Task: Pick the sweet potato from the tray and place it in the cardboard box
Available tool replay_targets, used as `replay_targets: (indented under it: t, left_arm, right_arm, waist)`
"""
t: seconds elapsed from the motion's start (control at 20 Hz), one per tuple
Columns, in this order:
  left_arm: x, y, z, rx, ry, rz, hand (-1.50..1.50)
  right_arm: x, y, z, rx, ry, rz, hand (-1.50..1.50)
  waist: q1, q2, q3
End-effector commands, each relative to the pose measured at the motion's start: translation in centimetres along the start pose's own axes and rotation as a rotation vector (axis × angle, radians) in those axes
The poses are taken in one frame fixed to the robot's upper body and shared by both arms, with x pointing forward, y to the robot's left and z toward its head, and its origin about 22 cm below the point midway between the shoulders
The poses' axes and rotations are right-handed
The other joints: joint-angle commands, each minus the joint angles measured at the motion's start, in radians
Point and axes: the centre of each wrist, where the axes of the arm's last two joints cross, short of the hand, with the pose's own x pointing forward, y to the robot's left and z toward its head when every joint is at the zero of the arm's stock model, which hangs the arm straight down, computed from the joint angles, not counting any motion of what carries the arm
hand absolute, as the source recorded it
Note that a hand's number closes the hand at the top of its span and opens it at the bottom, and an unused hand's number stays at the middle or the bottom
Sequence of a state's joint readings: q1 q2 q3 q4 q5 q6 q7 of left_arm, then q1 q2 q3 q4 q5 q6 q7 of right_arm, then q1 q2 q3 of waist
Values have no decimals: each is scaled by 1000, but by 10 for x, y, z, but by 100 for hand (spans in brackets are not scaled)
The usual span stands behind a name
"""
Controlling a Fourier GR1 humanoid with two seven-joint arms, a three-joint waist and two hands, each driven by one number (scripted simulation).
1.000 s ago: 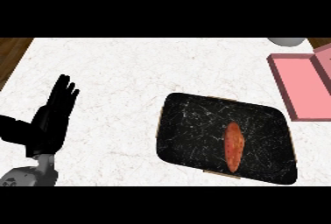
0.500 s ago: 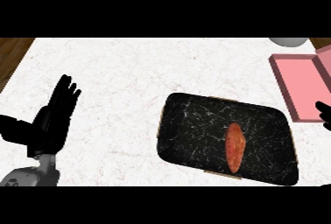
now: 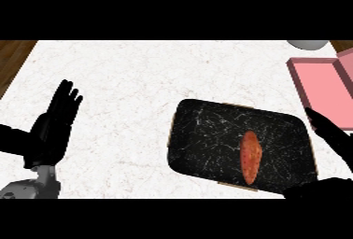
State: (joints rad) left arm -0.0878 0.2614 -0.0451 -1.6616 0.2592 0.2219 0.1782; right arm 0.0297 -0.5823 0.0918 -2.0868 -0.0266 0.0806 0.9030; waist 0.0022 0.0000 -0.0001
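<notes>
**A:** Going from the left, what was there?

**B:** The left hand (image 3: 56, 122) rested open over the white counter (image 3: 138, 74) near the left edge, fingers straight and up, holding nothing. Then came the dark tray (image 3: 207, 135) with the sweet potato (image 3: 250, 156) lying on it, right of the tray's middle and towards its near edge. Right of that, the right hand (image 3: 331, 135) showed at the tray's right edge, fingers extended and uncurled, holding nothing and apart from the potato. The pink cardboard box (image 3: 317, 86) sat at the far right, beyond the tray's far right corner.

**A:** So the step was the reach. How would it go well?

**B:** In my judgement, the hand should come in over the potato's middle, with fingers on one long flank and the thumb on the other, so it closes across the narrow width and not along the length.

**A:** And which way did the potato lie?

**B:** Its long axis ran almost straight away from the robot, the far end tipped slightly left. Both ends tapered, so I could not tell a head from a tail.
</notes>
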Motion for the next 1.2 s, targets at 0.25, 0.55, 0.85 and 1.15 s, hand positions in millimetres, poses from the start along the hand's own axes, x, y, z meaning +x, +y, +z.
replay_targets:
  t: [0.25, 0.55, 0.85, 1.15]
  left_arm:
    - [-15, 9, -6, -2, -4, -7, 0]
    - [26, 16, -6, -7, -13, 5, 0]
    - [-3, -9, 5, 0, 12, -4, 0]
    - [-17, -6, 7, 3, -10, 18, 0]
  right_arm:
    - [-2, 14, -21, -61, 16, -6, -150]
    - [-12, 43, -28, -27, 34, -22, -150]
    - [6, 22, -23, -2, 42, 21, -150]
    - [-2, 45, -45, -31, 75, 51, -150]
  waist:
    - [-3, 0, 0]
    - [-1, 0, 0]
    - [-2, -1, 0]
    - [-1, 0, 0]
